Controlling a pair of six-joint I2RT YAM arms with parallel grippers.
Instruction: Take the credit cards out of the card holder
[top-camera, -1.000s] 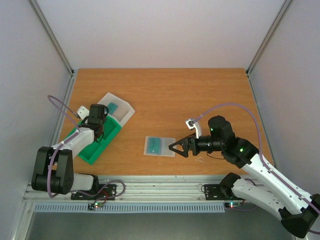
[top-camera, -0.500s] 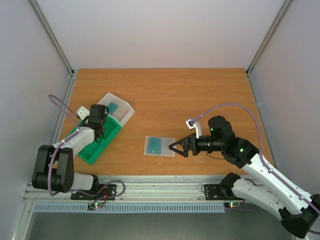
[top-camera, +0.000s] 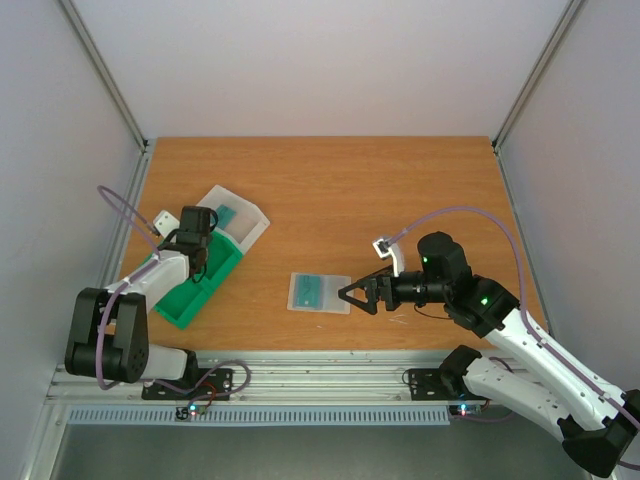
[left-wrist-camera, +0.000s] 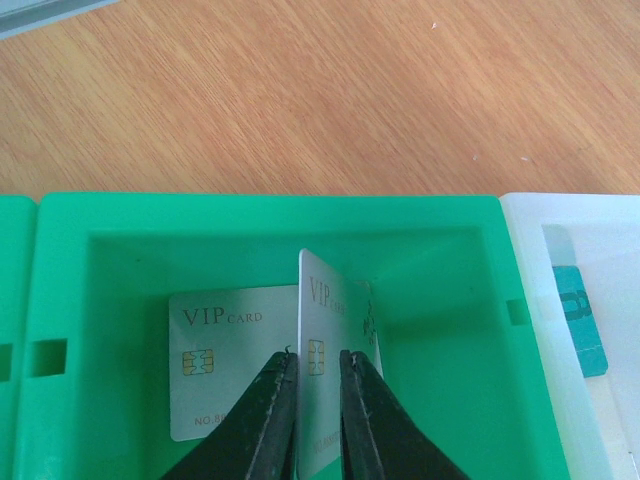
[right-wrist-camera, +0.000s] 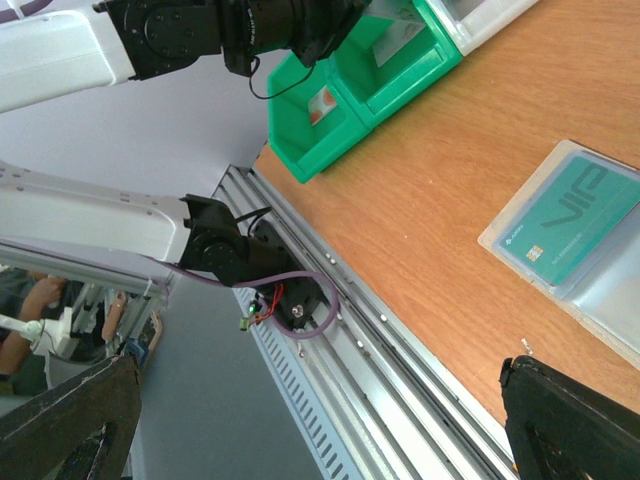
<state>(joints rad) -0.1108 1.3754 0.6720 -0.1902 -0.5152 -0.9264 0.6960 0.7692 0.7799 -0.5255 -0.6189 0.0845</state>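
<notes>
The card holder (top-camera: 320, 293), a pale translucent sleeve, lies flat on the table with a teal credit card (top-camera: 311, 291) inside it. It also shows in the right wrist view (right-wrist-camera: 600, 285), with the teal card (right-wrist-camera: 575, 225). My right gripper (top-camera: 350, 296) is wide open just right of the holder and touches nothing. My left gripper (left-wrist-camera: 318, 362) is letting go of a grey VIP credit card (left-wrist-camera: 325, 310), upright on its edge inside the green tray (left-wrist-camera: 250, 215). A second grey VIP card (left-wrist-camera: 225, 350) lies flat in the same compartment.
A clear plastic box (top-camera: 240, 222) sits against the green tray's (top-camera: 180, 305) far end and holds another teal card (left-wrist-camera: 580, 320). The table's metal rail (right-wrist-camera: 400, 330) runs along the near edge. The left arm's base stands at the near left.
</notes>
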